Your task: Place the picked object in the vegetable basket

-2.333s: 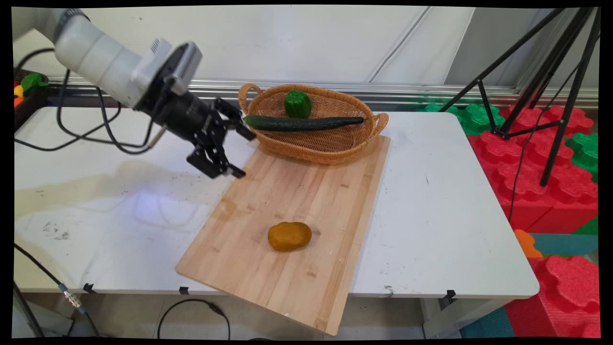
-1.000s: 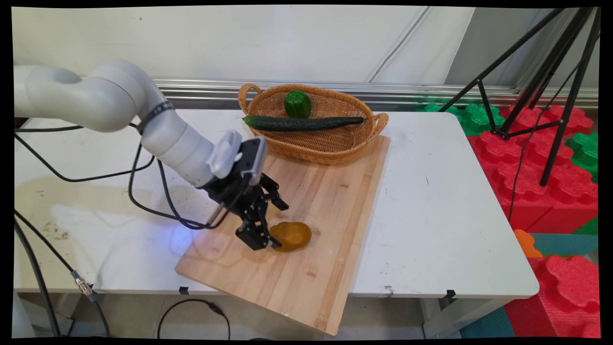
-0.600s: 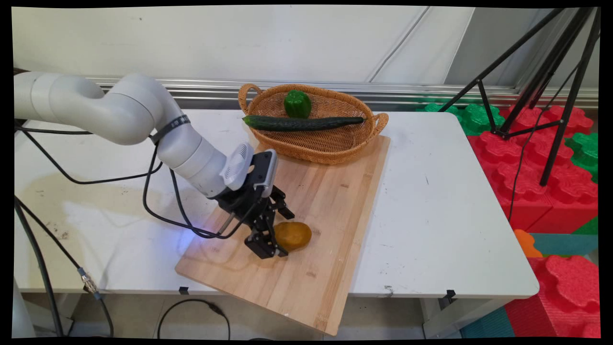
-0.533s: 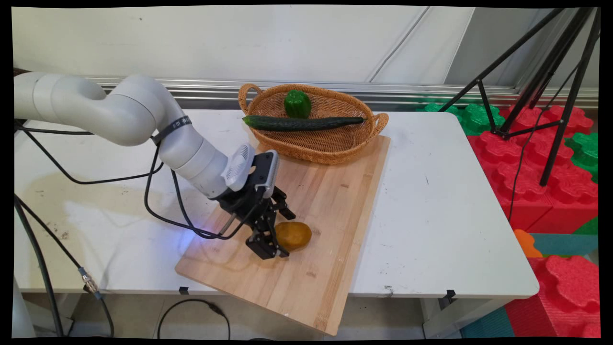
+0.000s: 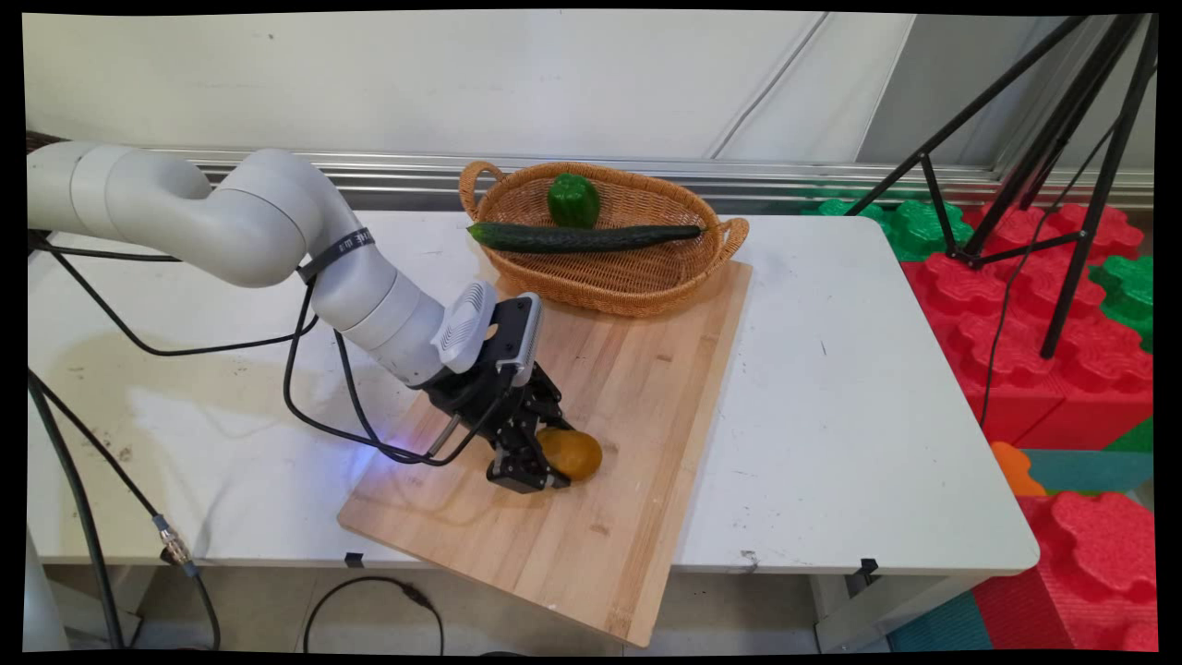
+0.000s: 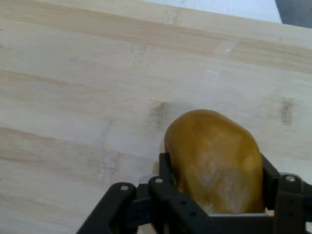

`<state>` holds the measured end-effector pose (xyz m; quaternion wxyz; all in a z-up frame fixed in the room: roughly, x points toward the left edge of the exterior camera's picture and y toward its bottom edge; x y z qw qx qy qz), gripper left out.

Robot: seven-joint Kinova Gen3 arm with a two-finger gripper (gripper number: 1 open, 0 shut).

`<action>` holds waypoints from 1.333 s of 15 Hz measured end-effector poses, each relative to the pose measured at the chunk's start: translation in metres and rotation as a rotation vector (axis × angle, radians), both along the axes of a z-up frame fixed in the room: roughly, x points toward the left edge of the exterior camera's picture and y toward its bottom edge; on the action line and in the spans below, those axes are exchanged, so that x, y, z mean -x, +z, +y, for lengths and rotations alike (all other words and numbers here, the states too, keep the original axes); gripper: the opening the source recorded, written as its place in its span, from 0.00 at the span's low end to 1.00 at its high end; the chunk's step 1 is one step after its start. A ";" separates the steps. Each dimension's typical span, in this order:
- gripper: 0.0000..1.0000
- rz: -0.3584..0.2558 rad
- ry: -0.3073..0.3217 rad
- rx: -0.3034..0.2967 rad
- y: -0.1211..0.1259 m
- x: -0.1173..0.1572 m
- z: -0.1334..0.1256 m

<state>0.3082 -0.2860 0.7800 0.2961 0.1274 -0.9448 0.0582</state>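
A brown-yellow potato (image 5: 577,453) lies on the wooden cutting board (image 5: 637,388), still resting on the wood. My gripper (image 5: 552,460) reaches down to it from the left and is shut on it, one finger on each side. The hand view shows the potato (image 6: 214,151) filling the space between the two black fingers (image 6: 165,165), which press against its flanks, with the board (image 6: 73,97) beneath. Its left part is hidden by the gripper in the main view.
A wicker basket (image 5: 609,286) stands at the board's far end, holding a long cucumber (image 5: 582,237) and a green pepper (image 5: 573,199). Black cables (image 5: 314,397) hang from the arm over the table's left part. A tripod (image 5: 1062,185) and red and green foam blocks (image 5: 1043,369) stand beyond the table's right edge.
The arm came down from beside the basket to the potato, slid its fingers around it and closed them on it. The potato has stayed where it lay.
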 end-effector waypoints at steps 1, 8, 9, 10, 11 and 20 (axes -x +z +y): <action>0.00 -0.001 -0.001 0.002 0.000 -0.001 0.000; 0.00 0.020 -0.001 0.021 0.012 -0.011 0.005; 0.00 0.026 0.000 0.024 0.015 -0.012 0.006; 0.00 0.034 0.000 0.030 0.020 -0.014 0.007; 0.00 0.040 0.001 0.034 0.024 -0.016 0.008; 0.00 0.116 0.020 0.073 0.079 -0.059 0.024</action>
